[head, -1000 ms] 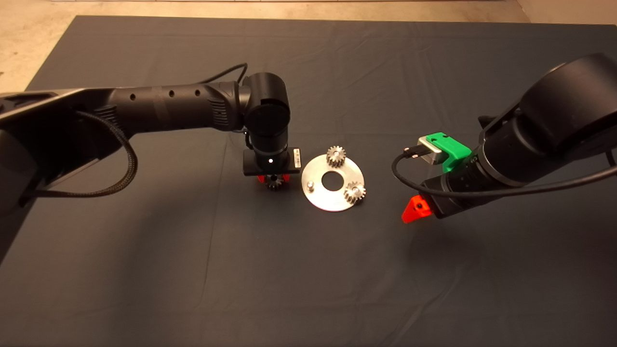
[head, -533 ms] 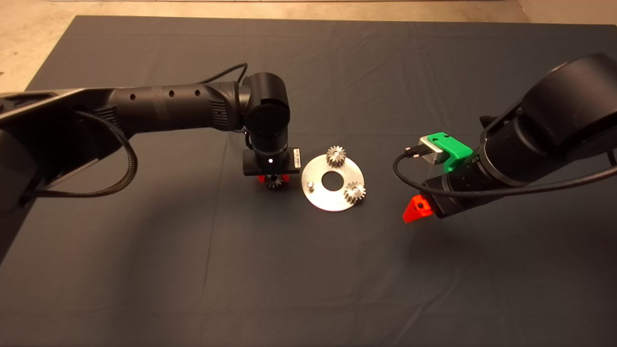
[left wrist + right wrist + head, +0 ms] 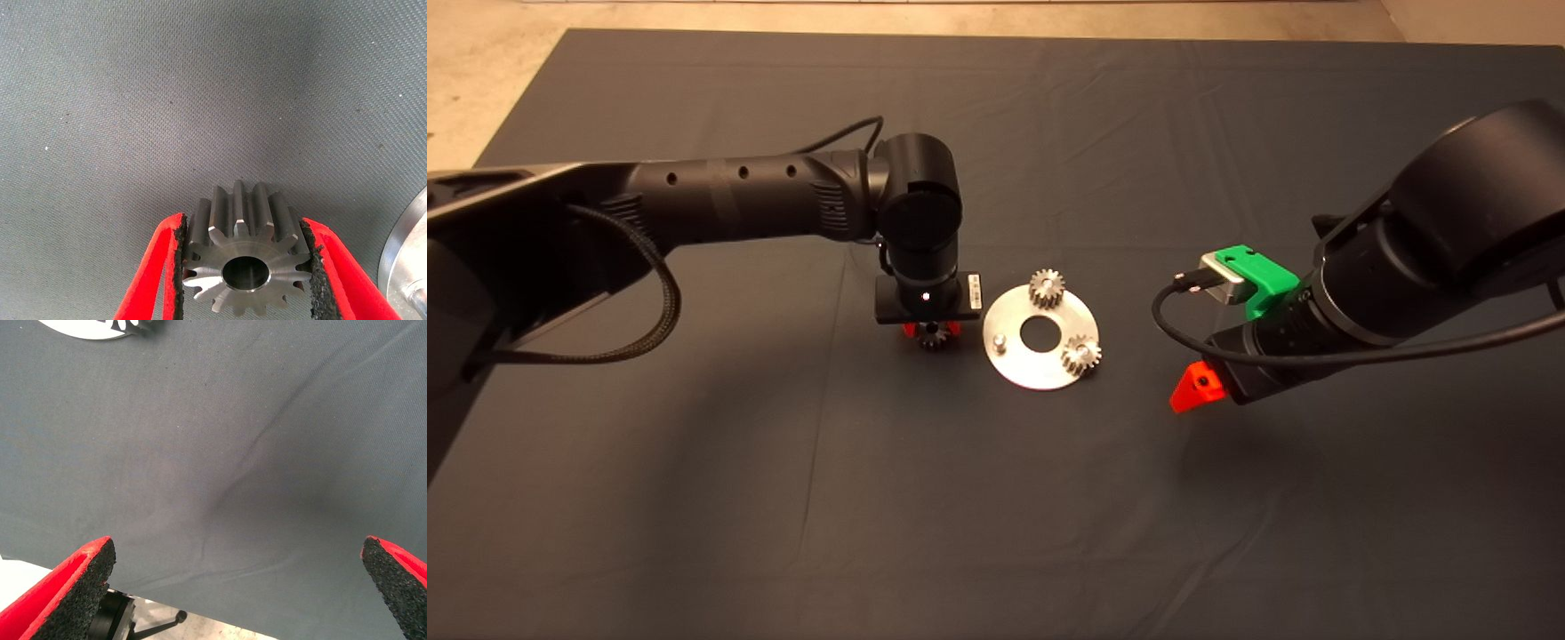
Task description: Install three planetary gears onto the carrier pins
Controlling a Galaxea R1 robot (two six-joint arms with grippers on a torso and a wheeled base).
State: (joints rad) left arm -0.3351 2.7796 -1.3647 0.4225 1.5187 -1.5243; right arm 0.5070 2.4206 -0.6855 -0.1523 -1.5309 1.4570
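Note:
A flat silver disc [image 3: 1018, 363] lies at the mat's centre. Two planetary gears sit on its carrier pins, one at the far rim [image 3: 1047, 286] and one at the near right [image 3: 1081, 354]. A third pin [image 3: 1000, 340] stands bare on the disc's left side. My left gripper [image 3: 932, 335] hangs just left of the disc, shut on the third gear [image 3: 247, 267], whose bore faces the left wrist camera between the red fingers [image 3: 160, 267]. The disc's rim [image 3: 407, 253] shows beside that gear. My right gripper [image 3: 1196, 387] hovers open to the right of the disc, holding nothing.
The dark mat [image 3: 996, 498] covers the table, with wrinkles across it. Pale floor [image 3: 480, 80] shows beyond its far left corner. The right wrist view shows bare mat, the disc's edge [image 3: 87, 328] and the mat's border over the floor.

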